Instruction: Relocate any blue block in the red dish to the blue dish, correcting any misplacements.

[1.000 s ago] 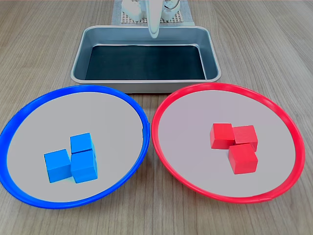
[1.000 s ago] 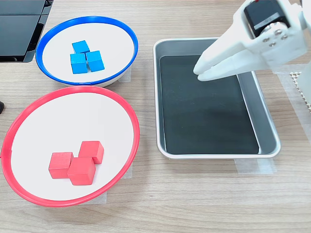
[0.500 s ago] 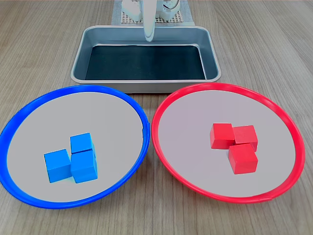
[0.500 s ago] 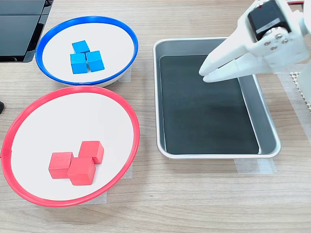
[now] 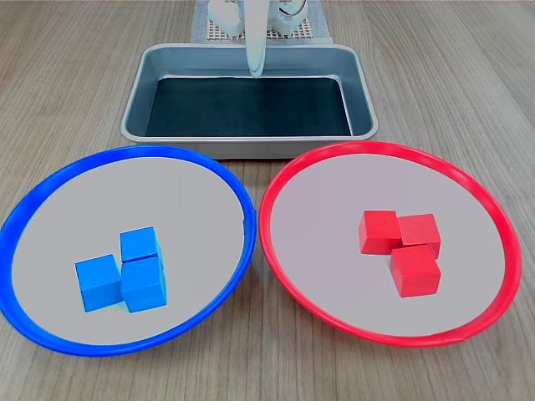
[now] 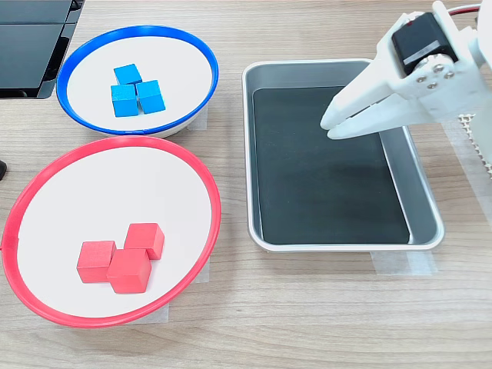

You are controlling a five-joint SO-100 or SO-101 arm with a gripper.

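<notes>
Three blue blocks [image 5: 125,271] [image 6: 137,92] lie clustered inside the blue dish [image 5: 142,151] [image 6: 138,31]. In the red dish [image 5: 393,149] [image 6: 115,142] I see only three red cubes [image 5: 401,246] [image 6: 123,254] and no blue block. My white gripper [image 5: 255,71] [image 6: 329,127] hangs above the far end of the metal tray, well away from both dishes. Its fingers are together with nothing between them.
A rectangular metal tray [image 5: 167,52] [image 6: 346,240] with a dark floor sits behind the dishes, under the gripper. The arm's base stands on a white mesh pad [image 5: 217,33]. A black device [image 6: 31,46] lies at the second exterior view's top left.
The gripper has drawn back over the tray toward the arm's base, shifting right in the second exterior view. The blocks and dishes have not moved.
</notes>
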